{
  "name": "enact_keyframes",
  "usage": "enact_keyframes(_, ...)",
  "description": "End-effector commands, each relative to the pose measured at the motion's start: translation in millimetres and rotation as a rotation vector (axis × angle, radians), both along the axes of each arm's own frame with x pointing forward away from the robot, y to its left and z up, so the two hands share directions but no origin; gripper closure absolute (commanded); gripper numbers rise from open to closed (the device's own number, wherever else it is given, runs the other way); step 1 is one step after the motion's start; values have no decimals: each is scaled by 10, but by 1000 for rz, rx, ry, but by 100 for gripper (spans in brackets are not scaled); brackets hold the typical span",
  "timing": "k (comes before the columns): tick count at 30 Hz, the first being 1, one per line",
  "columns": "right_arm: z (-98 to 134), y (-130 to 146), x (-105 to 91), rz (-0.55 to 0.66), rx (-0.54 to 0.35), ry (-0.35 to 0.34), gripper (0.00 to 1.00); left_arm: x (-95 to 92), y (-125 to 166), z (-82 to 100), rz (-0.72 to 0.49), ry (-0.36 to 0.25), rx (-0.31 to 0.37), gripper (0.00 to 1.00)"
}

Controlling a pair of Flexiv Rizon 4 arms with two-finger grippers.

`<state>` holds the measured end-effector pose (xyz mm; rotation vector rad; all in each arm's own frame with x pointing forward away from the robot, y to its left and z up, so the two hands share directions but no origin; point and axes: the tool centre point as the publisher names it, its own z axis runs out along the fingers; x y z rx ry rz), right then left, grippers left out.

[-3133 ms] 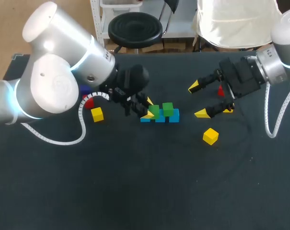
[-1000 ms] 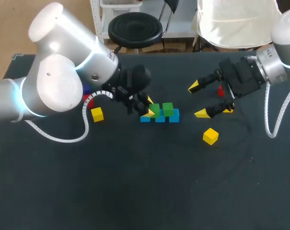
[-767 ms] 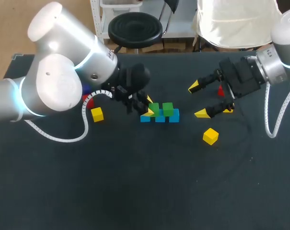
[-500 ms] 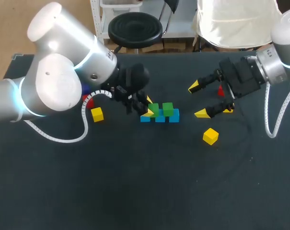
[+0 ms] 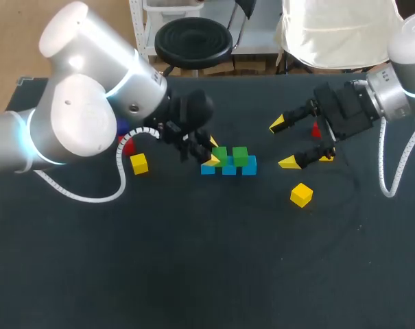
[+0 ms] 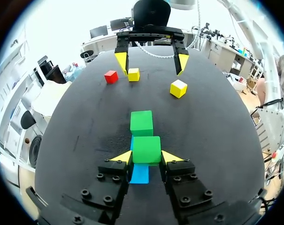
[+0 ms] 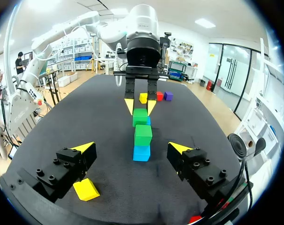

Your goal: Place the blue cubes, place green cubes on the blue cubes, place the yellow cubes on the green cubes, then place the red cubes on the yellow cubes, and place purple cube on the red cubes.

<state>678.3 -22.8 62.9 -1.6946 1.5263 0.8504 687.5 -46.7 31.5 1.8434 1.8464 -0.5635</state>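
Note:
Three blue cubes (image 5: 229, 169) lie in a row at mid-table. Two green cubes sit on them. My left gripper (image 5: 212, 153) is shut on the left green cube (image 5: 220, 157); in the left wrist view that green cube (image 6: 146, 149) sits between the yellow fingertips (image 6: 123, 157), on a blue cube (image 6: 140, 174). The other green cube (image 6: 142, 123) lies just ahead. My right gripper (image 5: 282, 144) hangs open to the right of the row, holding nothing. In the right wrist view the right gripper (image 7: 132, 149) faces the near green cube (image 7: 143, 134) and a blue cube (image 7: 142, 153).
One yellow cube (image 5: 301, 195) lies in front of the right gripper. A red cube (image 5: 315, 129) and a yellow cube (image 5: 326, 156) sit behind its fingers. Left of the row are a yellow cube (image 5: 138, 163) and a red cube (image 5: 127, 144). A purple cube (image 7: 168, 95) lies past them.
The left arm's upper body has shifted slightly since the earliest frame. So have its gripper and the green cube it holds; the other cubes and the right arm have stayed where they were.

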Motion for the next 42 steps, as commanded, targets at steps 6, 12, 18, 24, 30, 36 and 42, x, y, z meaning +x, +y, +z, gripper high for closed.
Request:
enact_keyframes(6,-3,-1,0,0,2,-1,0,25,-3,-1,-2,1,0,100)
enact_keyframes(12,-3,-1,0,0,2,-1,0,32,3,25,-3,-3,-2,100)
enact_keyframes(18,-3,-1,0,0,2,-1,0,30,4,43,-5,-5,-4,100)
enact_keyframes(24,-3,-1,0,0,2,-1,0,40,-8,0,-7,3,3,100)
enact_keyframes(30,-3,-1,0,0,2,-1,0,44,-11,1,-11,4,6,100)
enact_keyframes(36,-3,-1,0,0,2,-1,0,36,-10,-4,-10,7,6,100)
enact_keyframes(42,-3,-1,0,0,2,-1,0,33,-9,-14,-10,8,8,100)
